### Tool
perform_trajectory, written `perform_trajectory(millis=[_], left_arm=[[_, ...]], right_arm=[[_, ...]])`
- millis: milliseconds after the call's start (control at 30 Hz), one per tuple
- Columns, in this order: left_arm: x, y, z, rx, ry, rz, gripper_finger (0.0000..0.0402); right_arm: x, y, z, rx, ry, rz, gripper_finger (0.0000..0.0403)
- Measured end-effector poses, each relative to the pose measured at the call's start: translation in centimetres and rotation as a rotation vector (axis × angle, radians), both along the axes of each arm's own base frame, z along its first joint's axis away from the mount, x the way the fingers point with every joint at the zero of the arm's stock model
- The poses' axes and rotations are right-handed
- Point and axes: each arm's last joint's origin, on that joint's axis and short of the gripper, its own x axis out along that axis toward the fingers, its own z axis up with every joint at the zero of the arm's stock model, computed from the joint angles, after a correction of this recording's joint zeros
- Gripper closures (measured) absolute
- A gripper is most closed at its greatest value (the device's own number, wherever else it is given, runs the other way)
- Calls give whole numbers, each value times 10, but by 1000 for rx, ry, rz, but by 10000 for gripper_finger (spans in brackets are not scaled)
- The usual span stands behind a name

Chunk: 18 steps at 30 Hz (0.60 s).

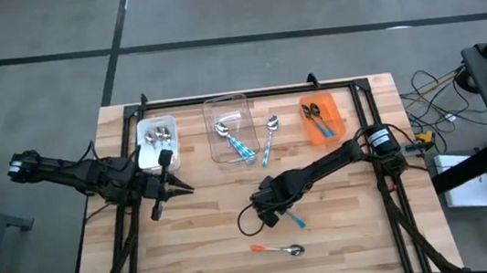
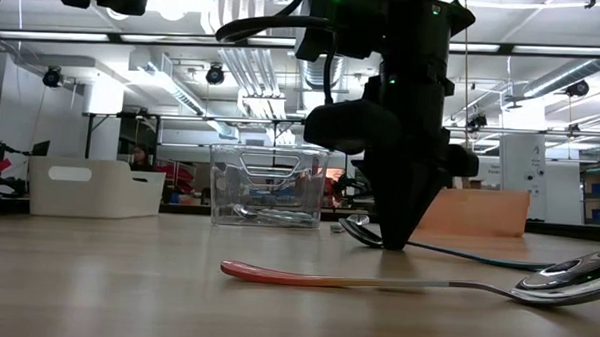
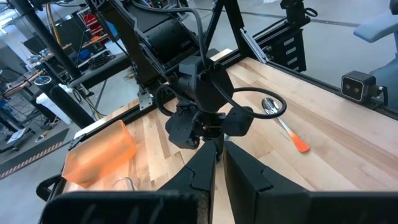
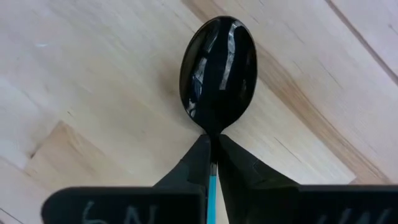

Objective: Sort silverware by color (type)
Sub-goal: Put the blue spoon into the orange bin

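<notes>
Reaching down to mid-table, the right gripper (image 4: 212, 163) is pinched on the blue-handled spoon (image 4: 217, 68). The left gripper (image 1: 173, 187) is held high beside the white bin (image 1: 146, 153), fingers pressed together.

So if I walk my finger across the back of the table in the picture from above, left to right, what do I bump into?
White bin → clear bin → loose blue-handled spoon → orange bin.
</notes>
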Motion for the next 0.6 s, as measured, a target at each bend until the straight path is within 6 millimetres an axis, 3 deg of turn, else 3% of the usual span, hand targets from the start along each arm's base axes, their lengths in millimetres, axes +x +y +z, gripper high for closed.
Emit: perform_trajectory(millis=[133, 600], left_arm=[[0, 0, 0, 0, 0, 0, 387], [1, 3, 4, 26, -48, 93, 387]], right_arm=[[2, 0, 11, 2, -22, 22, 392], [12, -10, 81, -27, -196, 69, 393]])
